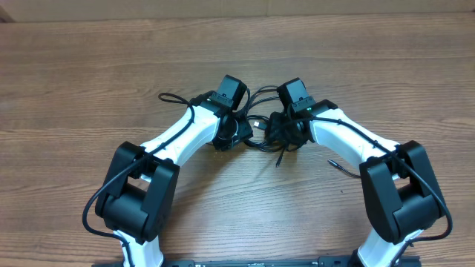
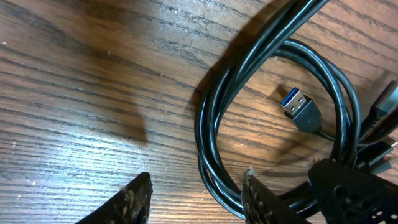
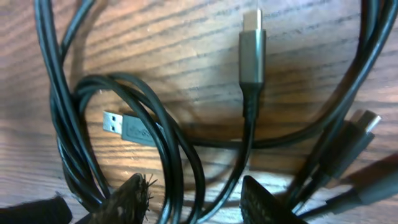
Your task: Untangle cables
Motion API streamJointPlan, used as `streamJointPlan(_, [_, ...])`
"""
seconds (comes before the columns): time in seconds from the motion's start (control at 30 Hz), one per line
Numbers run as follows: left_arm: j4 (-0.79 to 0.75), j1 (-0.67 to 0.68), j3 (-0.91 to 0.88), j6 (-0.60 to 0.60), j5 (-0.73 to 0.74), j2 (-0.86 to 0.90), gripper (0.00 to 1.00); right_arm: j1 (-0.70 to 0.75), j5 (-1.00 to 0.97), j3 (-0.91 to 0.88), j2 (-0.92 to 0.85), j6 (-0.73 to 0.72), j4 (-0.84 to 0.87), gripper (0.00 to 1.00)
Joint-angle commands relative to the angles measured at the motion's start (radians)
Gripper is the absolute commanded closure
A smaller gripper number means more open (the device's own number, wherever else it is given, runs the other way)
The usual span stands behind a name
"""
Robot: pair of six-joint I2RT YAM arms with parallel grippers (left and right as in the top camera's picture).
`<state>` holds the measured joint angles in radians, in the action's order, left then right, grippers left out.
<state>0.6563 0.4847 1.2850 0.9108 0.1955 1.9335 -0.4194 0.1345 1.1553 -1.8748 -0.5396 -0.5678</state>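
Reaching in from either side, two white-and-black robot arms meet over a knot of thin black cables (image 1: pixel 260 122) lying near the middle of a brown wood-grain table (image 1: pixel 89 67). In the overhead view the left gripper (image 1: pixel 231 136) and the right gripper (image 1: pixel 286 135) hang close together above the tangle, and one loose end (image 1: pixel 280 157) pokes out of it toward the arms' bases. From the left wrist, the left gripper (image 2: pixel 194 202) stands partly open, its dark, scuffed fingers (image 2: pixel 134 199) well apart. Several strands of the cables (image 2: pixel 208 130) curve in a loop down through the gap, close to the finger on the picture's right, with bare wood filling the rest. Nothing is clamped there. A black plug with a silver shell and blue tongue (image 2: pixel 298 107) lies flat on the table inside that loop. From the right wrist, the right gripper (image 3: pixel 196 202) is likewise part-way open, with a few strands of the cables (image 3: pixel 62 124) running down between its fingers (image 3: pixel 127 199). None looks pinched, though whether a finger touches them cannot be told. The same silver-shelled plug (image 3: pixel 121 126) rests within a coil, and a slim grey-sleeved plug (image 3: pixel 252 46) points toward the top of the picture, its cord running down into the gap.
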Motion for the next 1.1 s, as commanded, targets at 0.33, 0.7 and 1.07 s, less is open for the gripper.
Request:
streamJointPlan(0.33, [-0.006, 0.007, -0.007, 0.010, 0.005, -0.022, 0.53, 0.000, 0.055, -0.010, -0.002, -0.014, 0.012, 0.64])
streamJointPlan(0.7, [-0.004, 0.007, -0.007, 0.010, 0.008, -0.022, 0.52, 0.000, 0.058, -0.010, -0.002, -0.142, 0.000, 0.72])
streamJointPlan(1.07, [-0.003, 0.008, -0.007, 0.010, 0.008, -0.022, 0.52, 0.000, 0.058, -0.014, -0.002, -0.142, 0.002, 0.81])
